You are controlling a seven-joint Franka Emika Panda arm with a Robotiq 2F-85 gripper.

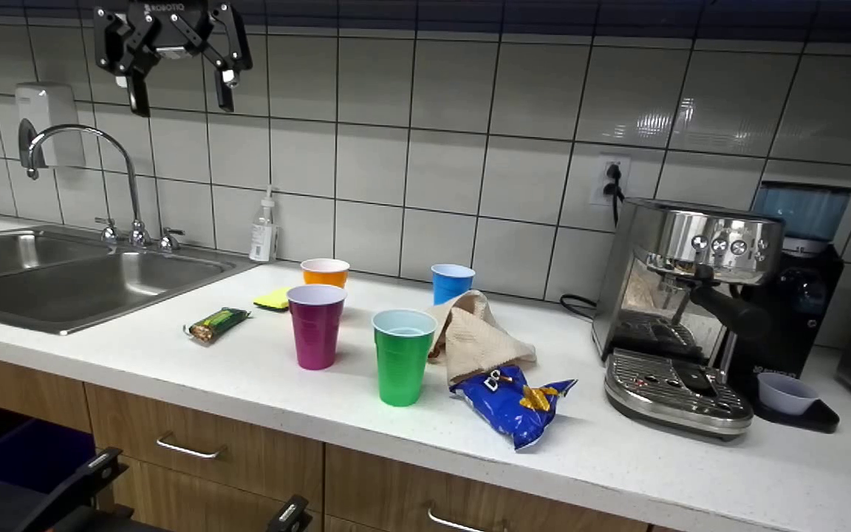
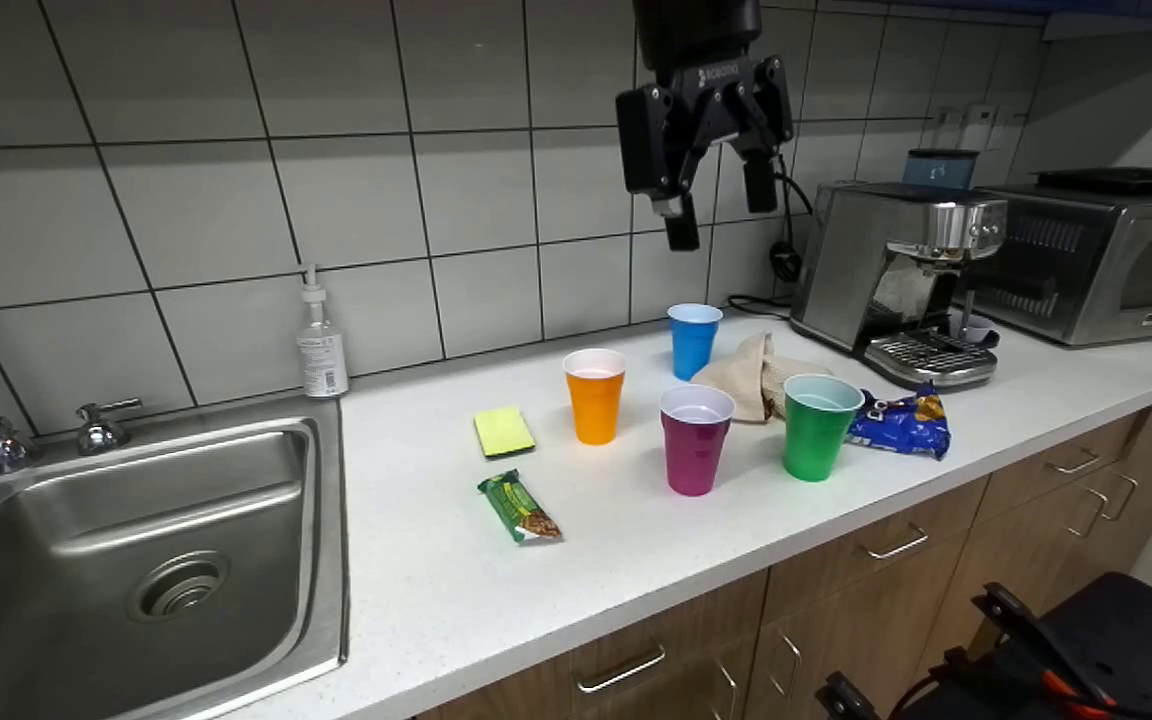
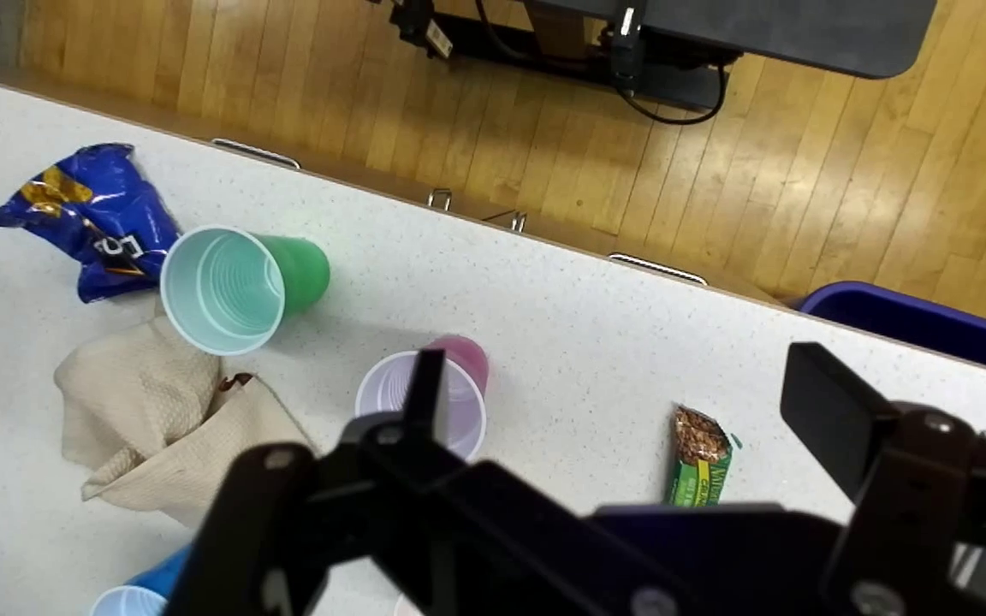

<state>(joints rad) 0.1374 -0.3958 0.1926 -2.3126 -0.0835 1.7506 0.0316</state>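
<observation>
Fingers (image 2: 682,228) spread wide above the white worktop (image 2: 416,600)

The fingers, black and block-shaped, stand far apart from each other and have hold of nothing. They are high over the worktop, with much air below them. In the wrist view, the snack bar (image 3: 700,466) appears between them, partly covered; its thin green wrapper shows brown grain at one end. It lies flat between the steel sink (image 2: 331,560), which has a rounded rim, and the purple cup (image 2: 693,455). A flat yellow sponge (image 2: 503,431) is near the bar, toward the tiled wall (image 2: 466,200).

The purple cup is upright, of smooth plastic, narrower at its base; speckled surface separates it well from the bar. The green cup (image 2: 816,440), the orange cup (image 2: 595,405) and the blue cup (image 2: 693,345) have the same tapered shape; the blue one stands near the wall. Closest to the front edge are the green cup and a crinkled, shiny crisp bag (image 1: 514,406). Just beside this bag, a beige cloth (image 3: 142,385) with waffle texture makes soft folds; whether they touch, I cannot tell.
</observation>
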